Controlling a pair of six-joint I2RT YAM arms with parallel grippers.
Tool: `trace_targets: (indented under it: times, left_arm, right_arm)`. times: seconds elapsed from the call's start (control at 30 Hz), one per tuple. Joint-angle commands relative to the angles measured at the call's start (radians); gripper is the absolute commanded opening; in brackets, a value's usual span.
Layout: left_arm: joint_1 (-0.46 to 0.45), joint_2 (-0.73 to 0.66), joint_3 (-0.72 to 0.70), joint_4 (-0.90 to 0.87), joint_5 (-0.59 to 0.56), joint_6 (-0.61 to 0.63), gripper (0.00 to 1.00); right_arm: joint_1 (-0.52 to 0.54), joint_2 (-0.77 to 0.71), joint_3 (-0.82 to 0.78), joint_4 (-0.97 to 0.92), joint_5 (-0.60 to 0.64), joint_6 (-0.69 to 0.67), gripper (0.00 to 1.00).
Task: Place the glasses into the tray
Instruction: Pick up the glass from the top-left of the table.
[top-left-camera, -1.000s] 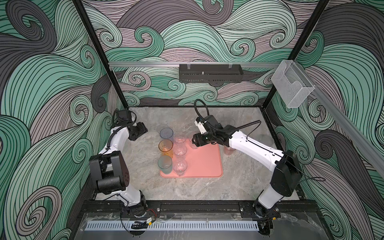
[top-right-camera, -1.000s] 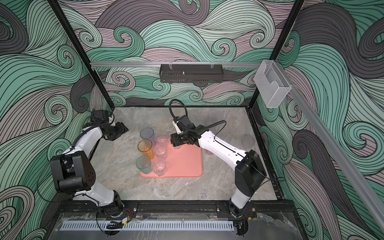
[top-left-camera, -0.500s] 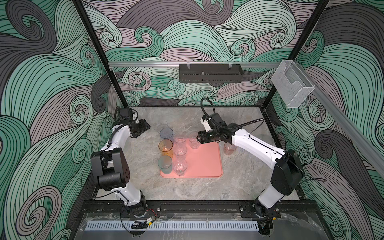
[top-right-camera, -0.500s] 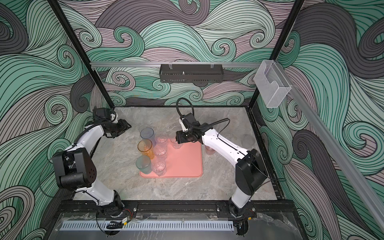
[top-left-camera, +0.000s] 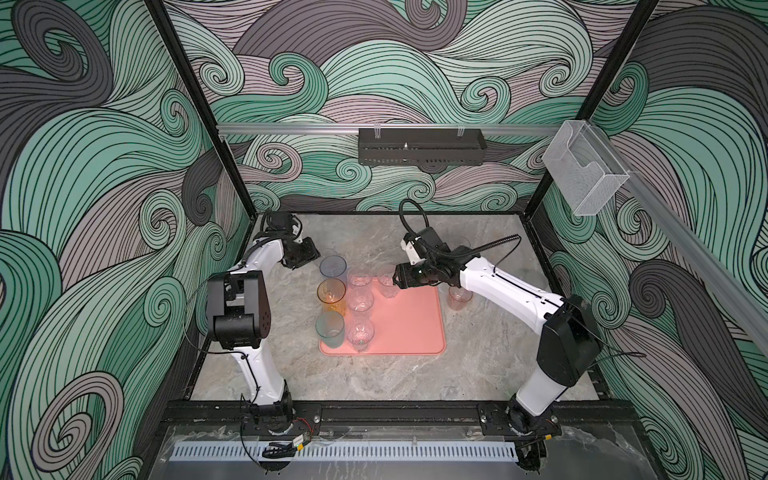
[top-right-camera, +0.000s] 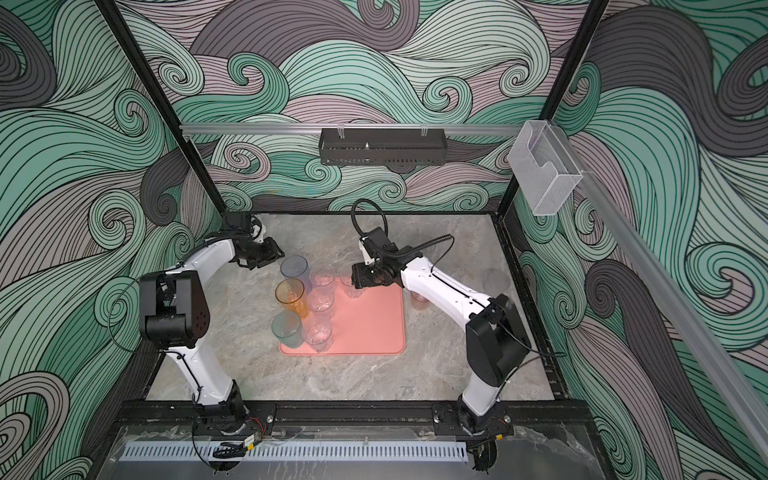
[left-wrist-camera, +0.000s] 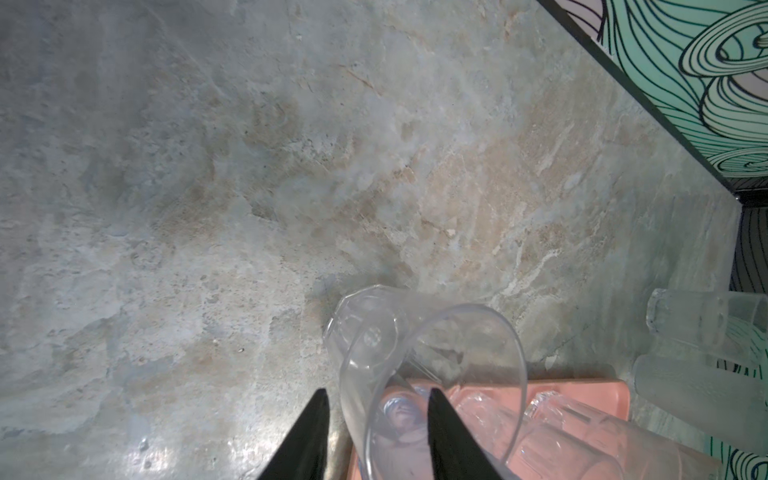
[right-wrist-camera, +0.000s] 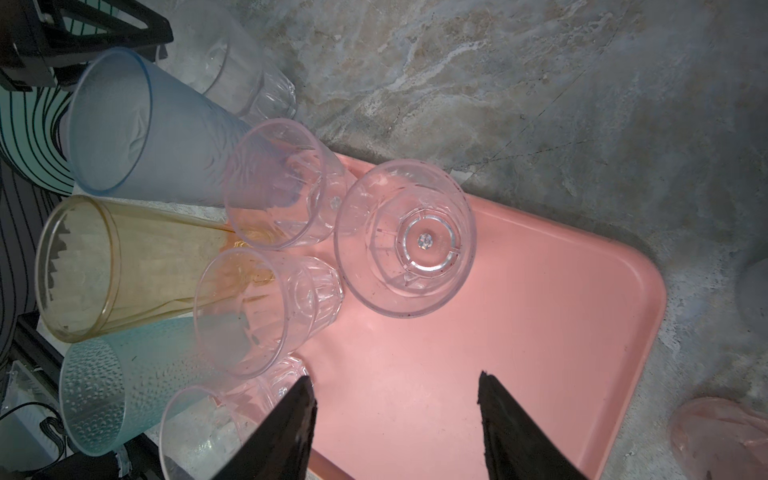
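The salmon-pink tray (top-left-camera: 409, 332) (right-wrist-camera: 519, 332) lies mid-table. Blue-grey (top-left-camera: 332, 266), orange (top-left-camera: 331, 291) and teal (top-left-camera: 329, 326) glasses stand along its left edge, with several clear glasses beside them. A clear goblet (top-left-camera: 387, 281) (right-wrist-camera: 405, 239) stands at the far end. My right gripper (right-wrist-camera: 395, 395) (top-left-camera: 397, 280) hovers open next to the goblet, nothing between its fingers. My left gripper (left-wrist-camera: 376, 411) (top-left-camera: 311, 259) is open at the tray's far left corner. Its jaws straddle the rim wall of a clear tumbler (left-wrist-camera: 415, 365), one finger outside and one inside.
A pink tumbler (top-left-camera: 459, 297) (right-wrist-camera: 723, 440) stands on the stone table just right of the tray. Two frosted clear glasses (left-wrist-camera: 706, 324) show near the far wall in the left wrist view. The cell walls enclose the table on three sides.
My left gripper has moved right toward the glasses, and its jaws have narrowed around the clear tumbler's rim. The right arm has barely shifted.
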Motion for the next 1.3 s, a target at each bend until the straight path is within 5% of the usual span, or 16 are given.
trace_targets:
  times: [0.0,0.3,0.9,1.03,1.27]
  left_arm:
    - [-0.018,0.025,0.037,-0.027,-0.055,0.031,0.35]
    - [-0.044,0.036,0.077,-0.116,-0.191,0.074,0.0]
    - [-0.055,-0.332,0.17,-0.206,-0.454,0.11,0.0]
    - [-0.135,-0.404,0.211,-0.247,-0.449,0.128,0.0]
    - [-0.441,-0.447,0.134,-0.289,-0.381,0.066,0.0]
  right_arm:
    - [0.001,-0.006,0.012,-0.01,-0.005,0.009,0.63]
    - [0.0,-0.018,-0.012,0.008,-0.016,0.019,0.63]
    - [-0.007,-0.092,-0.037,-0.003,0.036,0.014,0.63]
    - [-0.023,-0.135,-0.07,-0.008,0.055,0.014,0.63]
    - [-0.067,-0.229,-0.152,-0.024,0.081,0.013,0.63]
